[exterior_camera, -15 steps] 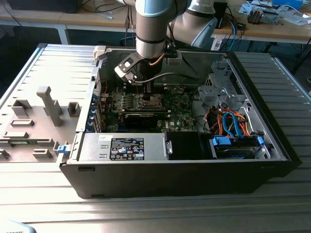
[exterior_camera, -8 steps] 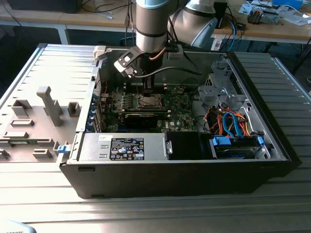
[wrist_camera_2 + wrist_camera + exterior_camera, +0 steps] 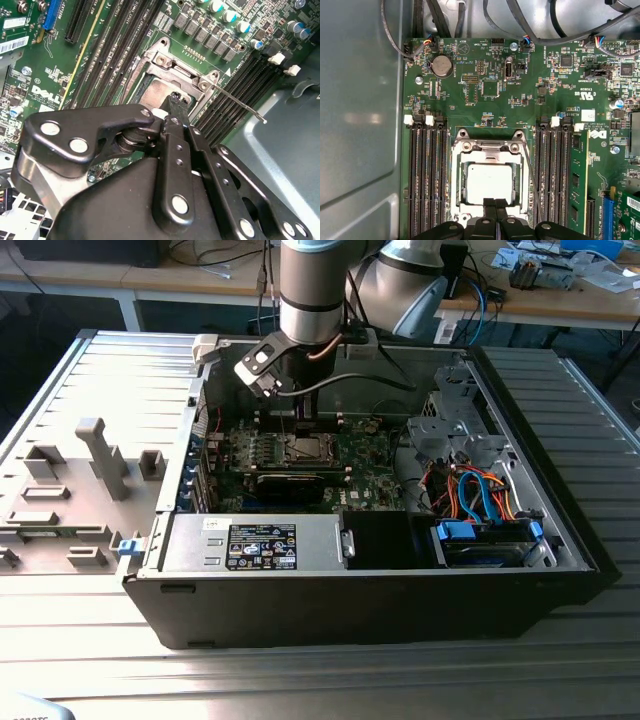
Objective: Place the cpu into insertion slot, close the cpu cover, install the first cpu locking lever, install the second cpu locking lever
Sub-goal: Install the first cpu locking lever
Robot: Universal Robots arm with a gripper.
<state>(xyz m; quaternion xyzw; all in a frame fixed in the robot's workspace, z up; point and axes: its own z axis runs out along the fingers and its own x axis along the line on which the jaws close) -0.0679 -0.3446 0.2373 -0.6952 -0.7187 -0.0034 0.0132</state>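
Progress is sitting about midway, judging from how the parts are lying. The cpu (image 3: 489, 182) is resting flat inside the insertion slot (image 3: 464, 186), near the middle of the green motherboard (image 3: 490, 90), between the two banks of long black memory slots (image 3: 427, 180). So the first step is looking done.

The cpu cover (image 3: 490, 156) is lying down around the chip, with the dull silver top showing through its square cut-out. Whether it is fully seated I cannot tell, but it is reading as closed or nearly closed.

The gripper (image 3: 495, 206) is hanging straight over the slot with its fingers drawn together, gripping nothing. Its tips are meeting the cover's edge on the side away from the hinge, at or just above the metal. In the second wrist view the gripper (image 3: 176, 100) is coming down right at the rim of the chip.

The locking part is looking unfinished. One thin wire lever (image 3: 240, 104) is angling away from the slot towards the memory banks, its hooked end standing free rather than tucked under a catch. The other lever I am not making out clearly.

The open computer case (image 3: 300, 610) is lying on the ribbed metal worktop (image 3: 300, 680), with the arm reaching in from above.
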